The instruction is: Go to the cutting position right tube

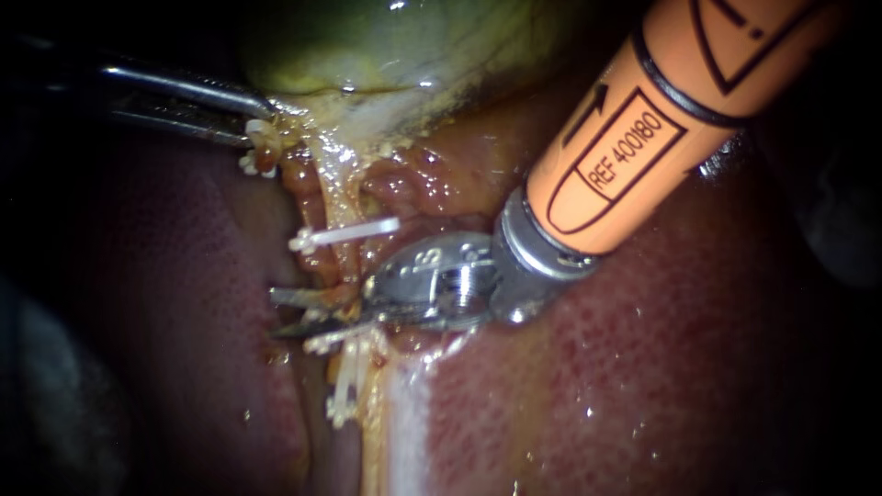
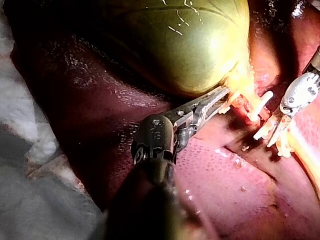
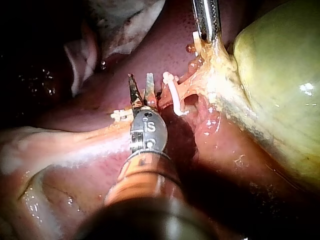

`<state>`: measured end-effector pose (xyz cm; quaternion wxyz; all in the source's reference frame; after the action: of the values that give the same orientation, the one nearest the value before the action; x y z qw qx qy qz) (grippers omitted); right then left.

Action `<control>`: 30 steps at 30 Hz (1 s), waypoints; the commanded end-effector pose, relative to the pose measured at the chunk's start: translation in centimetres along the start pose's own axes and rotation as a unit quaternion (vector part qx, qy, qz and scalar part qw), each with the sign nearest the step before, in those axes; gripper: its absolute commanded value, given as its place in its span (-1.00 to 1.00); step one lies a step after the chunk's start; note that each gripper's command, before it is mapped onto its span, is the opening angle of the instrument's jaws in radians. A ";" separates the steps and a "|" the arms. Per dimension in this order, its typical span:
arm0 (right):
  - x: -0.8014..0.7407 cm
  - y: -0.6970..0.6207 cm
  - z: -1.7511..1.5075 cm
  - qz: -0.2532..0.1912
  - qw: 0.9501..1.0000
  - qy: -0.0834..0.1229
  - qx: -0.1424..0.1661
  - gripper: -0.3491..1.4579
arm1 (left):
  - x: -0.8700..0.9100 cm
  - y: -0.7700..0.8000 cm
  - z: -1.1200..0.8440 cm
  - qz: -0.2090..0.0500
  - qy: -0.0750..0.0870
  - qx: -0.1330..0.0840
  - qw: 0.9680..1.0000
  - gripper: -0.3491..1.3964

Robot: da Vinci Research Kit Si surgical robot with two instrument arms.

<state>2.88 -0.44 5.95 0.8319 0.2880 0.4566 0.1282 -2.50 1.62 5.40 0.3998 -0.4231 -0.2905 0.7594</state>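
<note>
My right instrument (image 1: 289, 312) has its two thin blades parted, a clear gap between them and nothing clamped. In the endoscope view the clipped tube (image 1: 342, 264) runs down from the gallbladder (image 1: 395, 46) and crosses that gap close to the hinge. I cannot tell whether either blade is touching it. One white clip (image 1: 347, 231) sits across the tube just above the blades, and a cluster of white clips (image 1: 342, 390) sits just below them. The strands here lie so close together that I cannot say for certain this is the right tube.

The metal wrist covers the tissue just beside the tube. In the right wrist view the same wrist hides the spot where the tube passes under the blades, so only the blade tips show beyond it. The orange shaft is cut off at the upper right edge of the endoscope view.

My left instrument (image 1: 260, 124) comes out of the dark on the left, most of its shaft lost in shadow. Its jaws are closed on the pale yellow tissue at the lower edge of the gallbladder, and small bits of that tissue blur the tips. The liver (image 1: 643, 367) lies under everything, wet and red, and fades to black towards the edges of the view
</note>
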 end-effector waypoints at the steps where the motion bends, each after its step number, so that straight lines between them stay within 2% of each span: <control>1: 0.01 -0.01 -0.01 0.006 1.000 0.005 -0.001 0.10 | 0.00 0.00 0.00 0.000 0.000 0.000 1.000 -1.00; 2: 0.03 -0.01 -0.03 0.014 1.000 0.014 0.000 0.36 | 0.00 0.00 0.00 0.000 0.000 0.000 1.000 -1.00; 5: 0.09 -0.06 -0.07 0.035 0.999 0.028 0.005 0.82 | 0.00 0.00 -0.01 0.000 0.000 0.000 1.000 -1.00; 7: 0.11 -0.10 -0.10 0.039 0.999 0.031 0.009 0.91 | 0.00 0.00 -0.02 0.000 0.000 -0.001 1.000 -1.00; 13: 0.15 -0.21 -0.28 0.055 0.997 0.049 0.038 0.99 | 0.01 -0.01 -0.06 0.000 -0.001 -0.002 1.000 -1.00; 18: 0.15 -0.26 -0.55 0.061 0.996 0.052 0.048 0.99 | 0.03 0.00 -0.10 -0.001 -0.001 -0.003 1.000 -1.00; 21: 0.10 -0.26 -0.72 0.068 0.994 0.060 0.054 0.99 | 0.06 0.00 -0.14 -0.002 -0.002 -0.005 1.000 -1.00; 24: 0.03 -0.23 -0.89 0.073 0.994 0.059 0.061 0.99 | 0.08 0.01 -0.18 -0.003 -0.002 -0.005 1.000 -1.00; 30: -0.07 -0.14 -0.97 0.078 0.994 0.059 0.059 0.97 | 0.09 0.02 -0.20 -0.003 -0.002 -0.004 1.000 -1.00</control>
<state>2.01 -0.22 5.52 0.7729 0.3624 0.4880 0.1821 -2.36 1.72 5.25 0.4001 -0.4226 -0.2955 0.7576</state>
